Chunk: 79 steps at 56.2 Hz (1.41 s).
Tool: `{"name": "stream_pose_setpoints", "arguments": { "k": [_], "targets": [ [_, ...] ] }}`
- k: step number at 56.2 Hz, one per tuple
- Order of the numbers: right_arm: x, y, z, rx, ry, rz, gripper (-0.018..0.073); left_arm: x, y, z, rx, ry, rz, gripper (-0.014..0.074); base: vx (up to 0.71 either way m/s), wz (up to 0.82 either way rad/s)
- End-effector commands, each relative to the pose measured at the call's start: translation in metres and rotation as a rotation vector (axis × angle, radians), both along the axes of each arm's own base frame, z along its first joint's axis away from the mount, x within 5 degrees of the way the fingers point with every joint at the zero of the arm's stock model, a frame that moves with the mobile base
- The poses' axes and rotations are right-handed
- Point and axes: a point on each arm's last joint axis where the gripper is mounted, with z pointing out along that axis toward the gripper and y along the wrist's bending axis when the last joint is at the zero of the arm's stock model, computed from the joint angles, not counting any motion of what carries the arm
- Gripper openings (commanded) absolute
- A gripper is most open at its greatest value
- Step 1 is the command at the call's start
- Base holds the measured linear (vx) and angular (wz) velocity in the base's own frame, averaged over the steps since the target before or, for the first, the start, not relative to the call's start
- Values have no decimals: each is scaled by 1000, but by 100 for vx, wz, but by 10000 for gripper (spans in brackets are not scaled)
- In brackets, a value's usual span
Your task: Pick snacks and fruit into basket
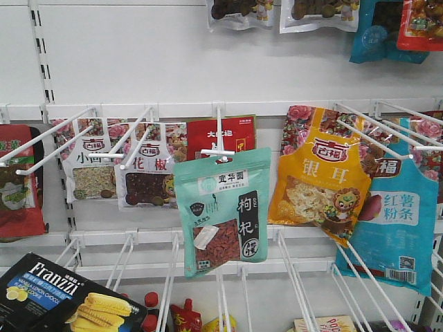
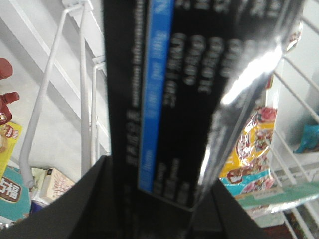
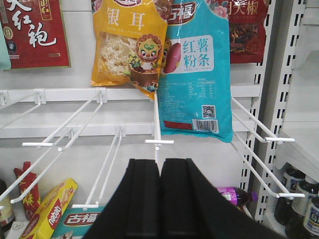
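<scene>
My left gripper (image 2: 159, 174) is shut on the black-and-blue Franzzi box (image 2: 184, 89), which fills the middle of the left wrist view between the two dark fingers. In the front view the same box (image 1: 59, 294) shows at the bottom left, tilted, with yellow biscuits on its face. The mint-green pouch (image 1: 223, 211) with a red berries window hangs from a centre hook, slightly tilted. My right gripper (image 3: 160, 167) is shut with nothing in it, facing a bare wire hook (image 3: 158, 142). The basket and any fruit are out of view.
An orange pouch (image 1: 318, 173) and a blue-teal pouch (image 1: 394, 207) hang right of the mint one. Several white wire hooks (image 1: 124, 145) jut out from the shelf wall. Below the right gripper are a purple bottle (image 3: 234, 195) and a yellow box (image 3: 50, 209).
</scene>
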Motion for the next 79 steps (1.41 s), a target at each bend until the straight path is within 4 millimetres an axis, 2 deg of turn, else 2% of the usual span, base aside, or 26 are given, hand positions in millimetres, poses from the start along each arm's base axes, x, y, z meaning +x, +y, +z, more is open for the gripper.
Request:
{"name": "stream_pose_setpoints", "arguments": {
  "k": [1,11,26,44,64,79],
  "targets": [
    [-1,1,6,-19,-91,8,-2,-2,-5,28,-29,-240,-46,1,0,0],
    [-1,1,7,-12,-92,8,-2,-1,-5,24,101,-245,-45,1,0,0],
    [-1,1,11,-14,-139,14,-2,1,-3,12,413,-244,-43,1,0,0],
    [-1,2,11,-14,-142,15,-2,2,-1,12,669,-353,-31,1,0,0],
    [-1,2,11,-14,-144,15,-2,3,2,16,757,-411,22,1,0,0],
    [-1,2,11,-14,-144,15,-2,3,1,16,749,-420,16,2,0,0]
  ]
}}
